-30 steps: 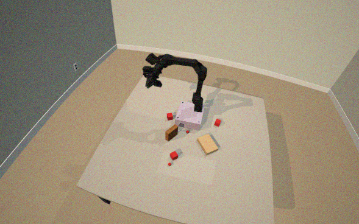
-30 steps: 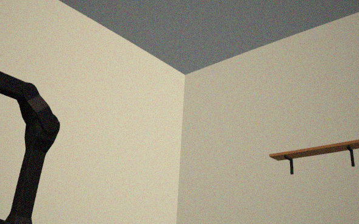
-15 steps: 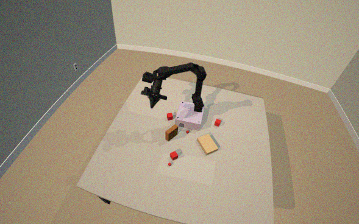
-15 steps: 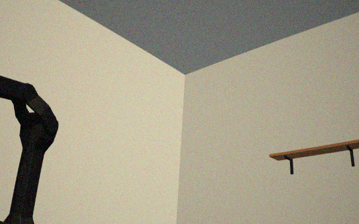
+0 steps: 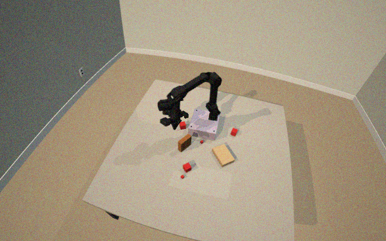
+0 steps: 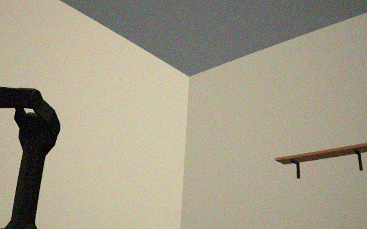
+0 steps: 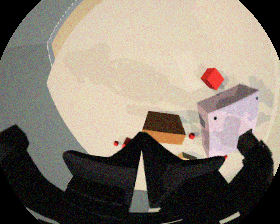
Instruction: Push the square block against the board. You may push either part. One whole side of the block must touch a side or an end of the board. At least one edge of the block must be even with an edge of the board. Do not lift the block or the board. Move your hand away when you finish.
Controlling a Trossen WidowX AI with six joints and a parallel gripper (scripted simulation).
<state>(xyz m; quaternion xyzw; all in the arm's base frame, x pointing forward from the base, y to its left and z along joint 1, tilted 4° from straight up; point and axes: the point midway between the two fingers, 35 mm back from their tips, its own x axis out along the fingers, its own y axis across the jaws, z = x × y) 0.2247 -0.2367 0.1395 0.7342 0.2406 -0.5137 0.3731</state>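
Observation:
A brown wooden block (image 5: 185, 143) (image 7: 163, 134), which looks like the square block, stands on the table left of the tan board (image 5: 223, 154). The board lies flat, with a clear gap between the two; in the wrist view the fingers mostly hide it. My gripper (image 5: 175, 127) (image 7: 141, 135) is shut and empty, with its fingers pointing down. It hangs above the table, behind the block in the top view, and touches neither part. The exterior view shows only part of the arm, and neither part.
A pale lilac box (image 5: 203, 125) (image 7: 231, 122) stands by the arm's base, behind the block and board. Red cubes lie at its left (image 5: 183, 125), at its right (image 5: 234, 131) and toward the front (image 5: 187, 167). A tiny red cube (image 5: 202, 141) lies between block and board.

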